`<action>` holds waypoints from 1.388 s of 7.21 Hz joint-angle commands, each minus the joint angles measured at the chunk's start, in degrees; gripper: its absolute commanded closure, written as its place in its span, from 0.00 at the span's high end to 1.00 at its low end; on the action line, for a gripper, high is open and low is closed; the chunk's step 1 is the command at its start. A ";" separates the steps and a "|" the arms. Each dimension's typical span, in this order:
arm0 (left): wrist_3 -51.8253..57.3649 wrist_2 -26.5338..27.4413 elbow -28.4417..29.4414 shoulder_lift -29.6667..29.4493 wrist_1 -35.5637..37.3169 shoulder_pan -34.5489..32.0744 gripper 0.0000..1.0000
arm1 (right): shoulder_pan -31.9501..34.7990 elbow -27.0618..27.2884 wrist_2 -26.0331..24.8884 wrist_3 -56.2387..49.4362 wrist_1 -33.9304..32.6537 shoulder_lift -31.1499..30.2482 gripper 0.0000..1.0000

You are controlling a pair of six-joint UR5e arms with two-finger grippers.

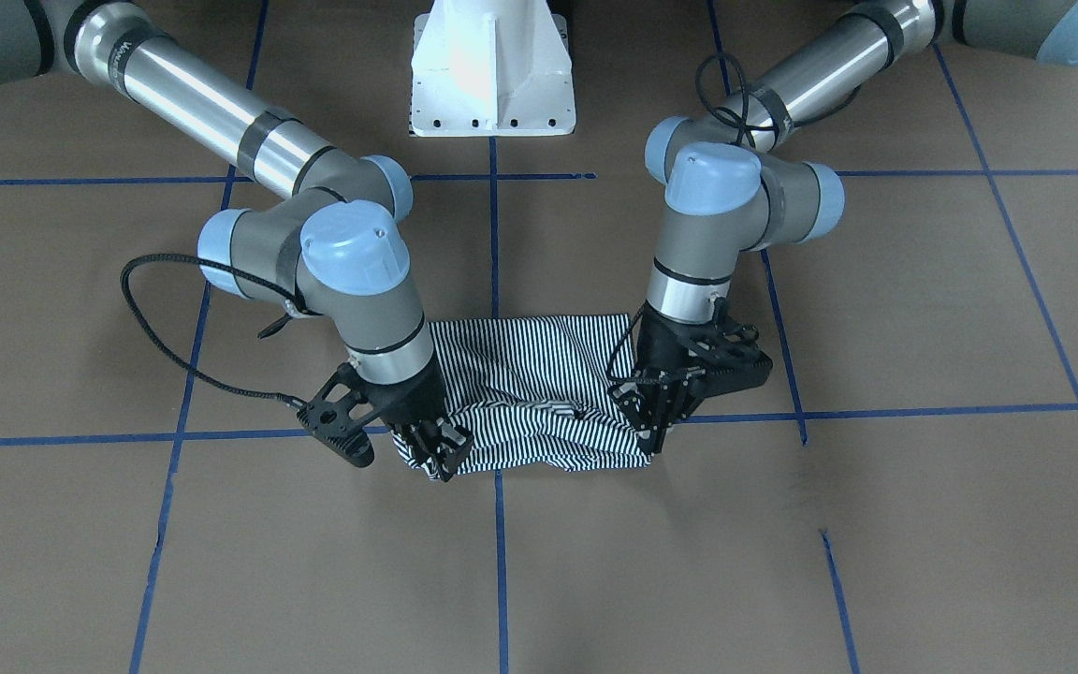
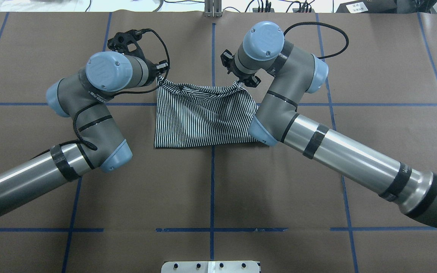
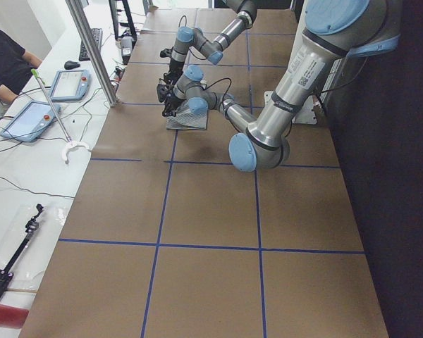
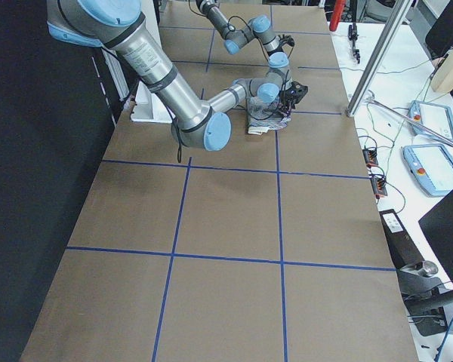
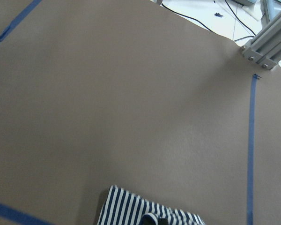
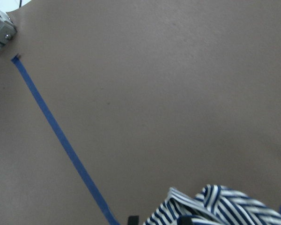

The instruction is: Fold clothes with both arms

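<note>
the striped shirt (image 2: 203, 117) lies folded into a rough rectangle near the middle of the brown surface (image 2: 146, 189). it sits across one of the blue tape lines (image 2: 211, 182), between the two arms. the edge nearest the robot lies flat and straight. the far edge is bunched and wrinkled, and its two corners are drawn up off the surface.

the left hand (image 1: 654, 432) has its fingers pressed narrow on the far corner on the robot's left side, with cloth pinched between them. the right hand (image 1: 436, 454) is partly open at the other far corner, where striped fabric wraps around its fingertips. both hands point steeply down at the shirt's far edge.

the left arm (image 2: 85, 113) and the right arm (image 2: 286, 94) reach in from opposite sides, elbows bent. their wrists hang just above the shirt's two far corners.

each wrist view has a strip of the striped fabric along its bottom edge, and bare surface and tape beyond it. an aluminium post (image 5: 267, 44) stands at the surface's far rim in the left wrist view.

the white pedestal (image 1: 492, 84) stands at the robot's side of the surface, well apart from the shirt. in the left side view, a white bench beside the surface carries two control pendants (image 3: 69, 84). a person in a dark sleeve (image 3: 3, 63) sits at that bench's far corner.
</note>
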 commanded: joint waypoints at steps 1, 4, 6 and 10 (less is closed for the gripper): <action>6.06 -0.24 -1.75 4.41 -6.36 -1.58 0.50 | 5.15 -2.74 7.58 -4.89 1.81 0.38 1.00; 2.87 -5.48 -10.48 5.25 0.59 0.07 0.25 | 5.33 5.06 8.21 -4.81 1.72 -4.35 1.00; 1.17 -11.20 -9.63 2.18 3.01 4.36 0.00 | 5.34 10.70 9.78 -4.90 2.07 -8.66 1.00; 3.79 -10.62 5.10 -6.59 1.87 7.82 0.00 | 4.63 11.50 9.53 -4.82 2.25 -9.82 1.00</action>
